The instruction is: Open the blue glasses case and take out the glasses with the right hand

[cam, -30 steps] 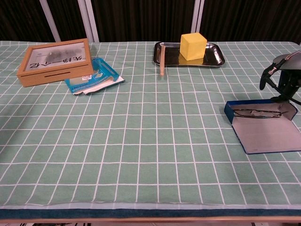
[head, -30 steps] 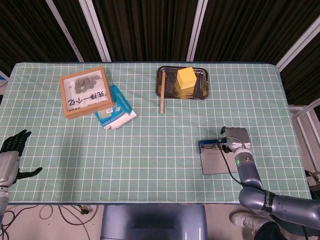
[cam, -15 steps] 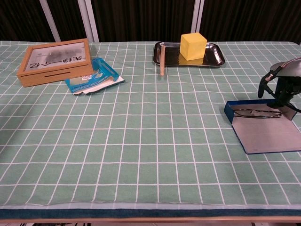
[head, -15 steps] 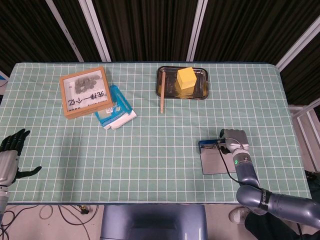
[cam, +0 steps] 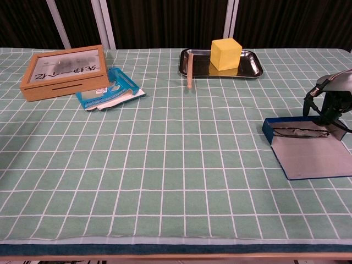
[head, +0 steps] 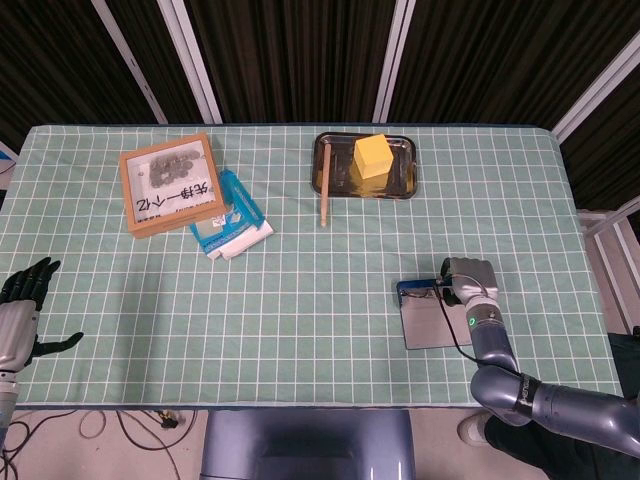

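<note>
Most of my left robot hand (head: 22, 315) shows at the picture's left edge, fingers spread, holding nothing. Far off sit a wooden box (head: 170, 184) and a tray (head: 400, 185). The blue glasses case (cam: 308, 146) lies open, glasses (cam: 300, 132) inside, my right robot hand (cam: 330, 99) just above, fingers curled; whether they touch I cannot tell.

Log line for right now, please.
case: blue glasses case open, lid flat | glasses inside, not lifted | right hand above case's far end | left hand open, idle
</note>
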`<state>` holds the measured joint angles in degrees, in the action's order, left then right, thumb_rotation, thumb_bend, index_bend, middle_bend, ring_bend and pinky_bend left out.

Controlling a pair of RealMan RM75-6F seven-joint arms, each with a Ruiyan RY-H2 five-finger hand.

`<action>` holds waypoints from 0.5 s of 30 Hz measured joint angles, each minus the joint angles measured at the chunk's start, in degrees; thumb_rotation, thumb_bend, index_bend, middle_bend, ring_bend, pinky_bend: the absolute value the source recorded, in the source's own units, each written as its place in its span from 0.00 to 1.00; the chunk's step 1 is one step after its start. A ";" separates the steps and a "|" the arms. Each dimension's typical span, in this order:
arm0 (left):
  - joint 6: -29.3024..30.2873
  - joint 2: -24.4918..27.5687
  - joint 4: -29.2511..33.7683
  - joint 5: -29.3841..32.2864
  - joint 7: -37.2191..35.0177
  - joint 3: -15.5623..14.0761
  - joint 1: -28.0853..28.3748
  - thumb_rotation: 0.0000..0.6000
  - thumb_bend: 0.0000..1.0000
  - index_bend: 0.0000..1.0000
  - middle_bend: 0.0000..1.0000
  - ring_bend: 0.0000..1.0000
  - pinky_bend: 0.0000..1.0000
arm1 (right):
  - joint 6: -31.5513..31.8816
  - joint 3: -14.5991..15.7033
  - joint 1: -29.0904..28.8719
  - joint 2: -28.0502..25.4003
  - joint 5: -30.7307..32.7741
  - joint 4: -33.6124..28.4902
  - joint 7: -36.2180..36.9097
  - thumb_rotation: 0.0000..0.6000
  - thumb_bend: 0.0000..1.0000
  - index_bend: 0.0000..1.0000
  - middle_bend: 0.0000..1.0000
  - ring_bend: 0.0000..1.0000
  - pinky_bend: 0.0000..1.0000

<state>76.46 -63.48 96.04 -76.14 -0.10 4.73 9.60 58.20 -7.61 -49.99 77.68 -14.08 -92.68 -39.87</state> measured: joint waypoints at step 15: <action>-0.04 0.04 0.14 0.06 0.13 -0.02 -0.01 1.00 0.03 0.00 0.00 0.00 0.00 | -0.52 -0.01 0.18 0.74 1.20 1.00 0.31 1.00 0.52 0.40 0.87 0.94 1.00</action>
<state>76.42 -63.44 96.17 -76.08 0.03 4.71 9.58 57.67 -7.62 -49.81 78.42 -12.89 -91.68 -39.57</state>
